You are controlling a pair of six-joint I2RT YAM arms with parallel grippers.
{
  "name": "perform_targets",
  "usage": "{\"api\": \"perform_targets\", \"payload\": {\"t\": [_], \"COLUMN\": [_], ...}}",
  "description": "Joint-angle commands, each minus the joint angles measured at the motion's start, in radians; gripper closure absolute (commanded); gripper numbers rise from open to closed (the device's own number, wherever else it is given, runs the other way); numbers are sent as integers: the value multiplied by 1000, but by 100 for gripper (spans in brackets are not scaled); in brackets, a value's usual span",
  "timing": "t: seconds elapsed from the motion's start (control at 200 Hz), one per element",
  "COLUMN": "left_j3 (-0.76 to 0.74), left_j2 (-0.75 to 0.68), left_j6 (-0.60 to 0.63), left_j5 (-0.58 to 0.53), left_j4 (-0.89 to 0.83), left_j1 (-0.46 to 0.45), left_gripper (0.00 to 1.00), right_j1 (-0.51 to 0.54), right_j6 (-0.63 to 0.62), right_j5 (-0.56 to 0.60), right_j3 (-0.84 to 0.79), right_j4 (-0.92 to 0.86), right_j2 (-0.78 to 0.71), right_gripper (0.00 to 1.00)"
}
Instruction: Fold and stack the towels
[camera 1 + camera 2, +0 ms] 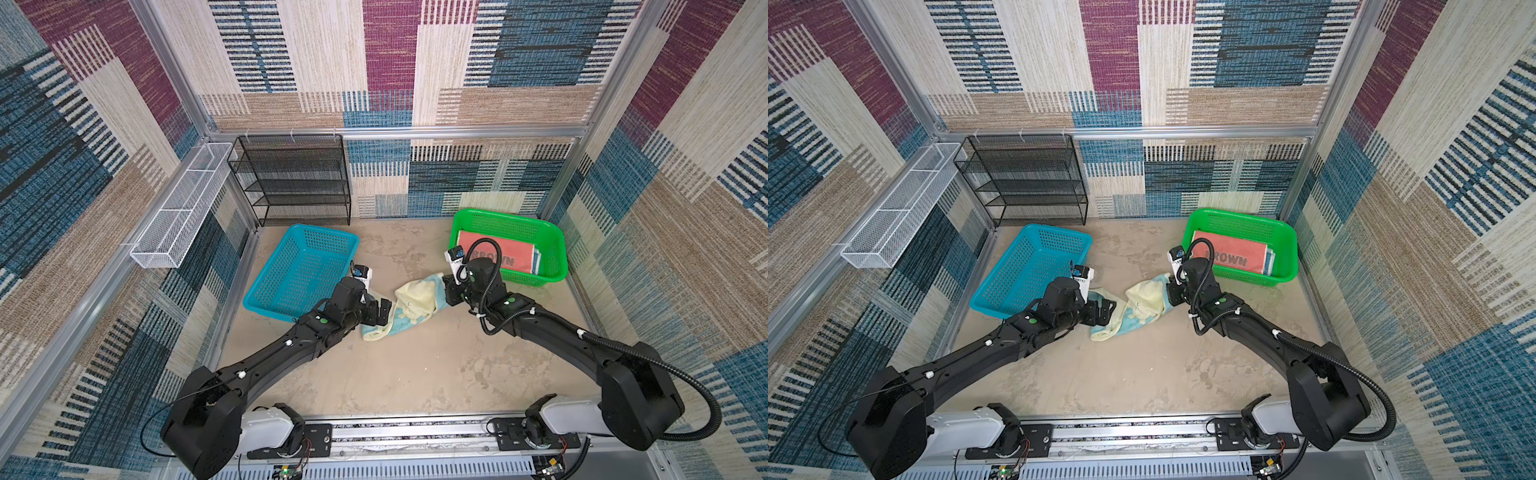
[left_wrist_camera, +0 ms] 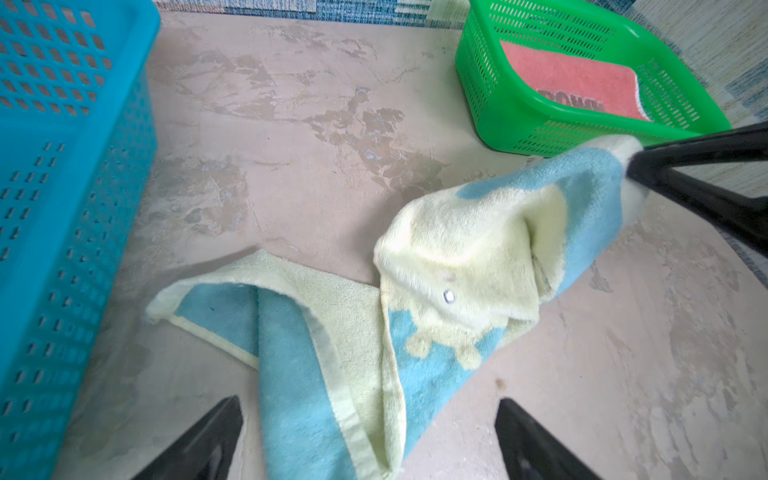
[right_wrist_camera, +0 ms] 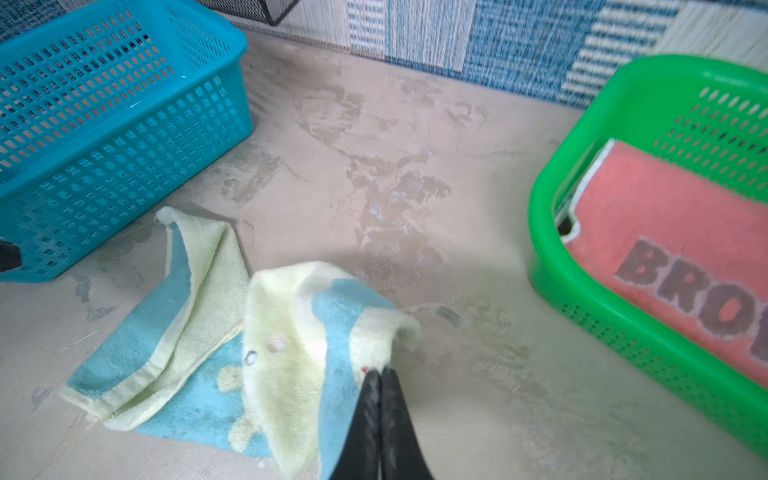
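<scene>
Between the blue basket (image 1: 266, 282) and the green basket (image 1: 561, 253), the blue towel (image 1: 411, 303) is lying crumpled on the table (image 1: 395, 374). My right claw (image 3: 380, 370) is pinching one corner, jaws pressed together on the cloth, holding that end raised. My left claw (image 2: 368, 401) is hovering spread wide over the other end. A coral towel (image 1: 515, 255) is lying folded in the green basket.

The blue towel (image 1: 409, 305) with cream rabbit faces is lying crumpled on the tabletop (image 1: 415, 374), one corner raised. The coral towel (image 1: 498, 254), folded and lettered in brown, is sitting in the green basket (image 1: 509, 215), covering another towel (image 1: 537, 261).
</scene>
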Motion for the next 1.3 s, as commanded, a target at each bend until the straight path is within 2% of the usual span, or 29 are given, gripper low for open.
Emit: {"api": "perform_targets", "payload": {"t": [0.0, 0.11, 0.21, 0.396, 0.506, 0.776, 0.881, 1.042, 1.182, 1.292], "left_j3": [-14, -27, -25, -28, -28, -1, 40, 83, 158, 233], "left_j2": [-50, -102, -136, -155, -142, -42, 8, 50, 97, 150], "left_j6": [30, 46, 69, 100, 117, 146, 145, 159, 194, 201], "left_j5": [-48, -43, -28, -8, 25, 190, 206, 164, 124, 103], "left_j4": [-32, -45, -64, -81, -89, -15, -19, -35, -98, -163], "left_j1": [10, 23, 28, 30, 30, 30, 29, 29, 30, 30], "left_gripper": [0, 0, 0, 1, 5, 6, 7, 8, 8, 8], "right_j1": [56, 131, 148, 151, 150, 151, 151, 153, 166, 169], "right_j6": [-180, -326, -373, -388, -392, -411, -334, -93, 113, 215], "right_j5": [-6, 4, -10, -23, -37, -111, -148, -242, -353, -376], "right_j3": [-5, -33, -43, -97, -132, -162, -152, -175, -291, -391], "right_j4": [62, 96, 96, 135, 163, 155, 120, 90, 165, 229], "right_j2": [-29, -46, -36, -31, -43, -84, -82, -44, -38, -52], "right_gripper": [100, 100, 100, 100, 100, 100, 100, 100, 99, 95]}}
